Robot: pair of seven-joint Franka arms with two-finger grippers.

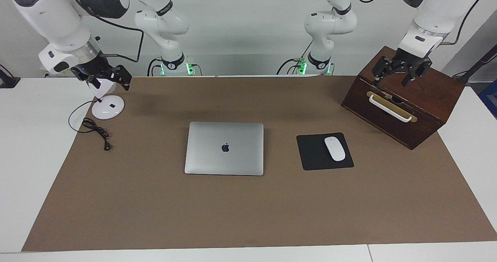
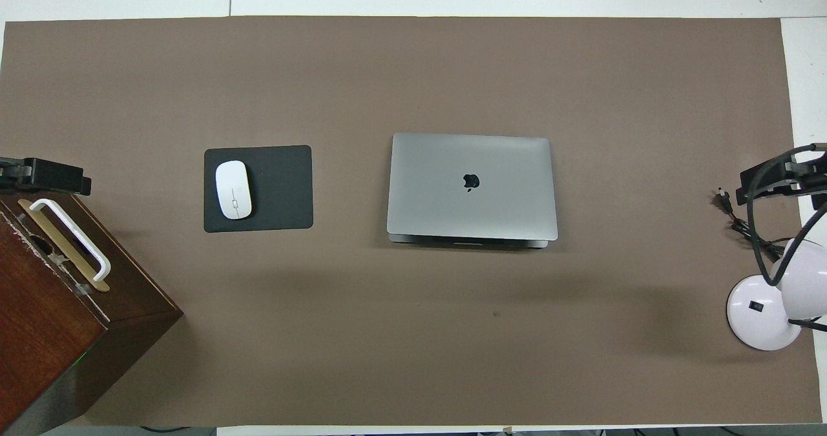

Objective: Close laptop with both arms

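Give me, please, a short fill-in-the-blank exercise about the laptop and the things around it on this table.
1. The laptop lies with its lid ____.
2. The white mouse rests on the black ____.
3. The left hand hangs over the wooden ____.
4. The right hand hangs over the white ____.

Missing words: shut; mouse pad; box; lamp

I'm looking at a laptop (image 1: 224, 148) with a smooth, matt silver metal lid that is catching a soft sheen. Beside it, toward the left arm's end, a matt black mouse pad (image 1: 315, 155) is carrying a glossy white plastic mouse (image 1: 334, 148). Everything is sitting on a matt brown paper-like table cover (image 1: 248, 211). Further that way, a dark polished wooden box (image 1: 427, 99) is showing a glossy white handle (image 1: 389, 108).
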